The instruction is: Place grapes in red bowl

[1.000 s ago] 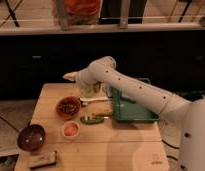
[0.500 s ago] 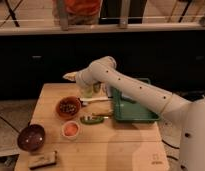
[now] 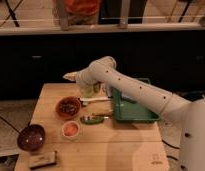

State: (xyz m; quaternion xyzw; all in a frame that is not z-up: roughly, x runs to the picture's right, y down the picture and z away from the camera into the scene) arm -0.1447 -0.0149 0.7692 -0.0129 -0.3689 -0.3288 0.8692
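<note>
The red bowl (image 3: 69,107) stands on the left part of the wooden table (image 3: 121,145). A small dark bunch, the grapes (image 3: 69,106), lies inside it. My gripper (image 3: 70,76) is at the end of the white arm, above the table's back edge. It is higher than the bowl, a little behind it, and apart from it.
A dark maroon bowl (image 3: 31,137) sits at the front left. A small pale bowl with orange inside (image 3: 71,129) is in front of the red bowl. A green tray (image 3: 132,104) lies at the right, a green object (image 3: 91,119) and a white utensil (image 3: 96,100) mid-table, a brown block (image 3: 42,159) at the front.
</note>
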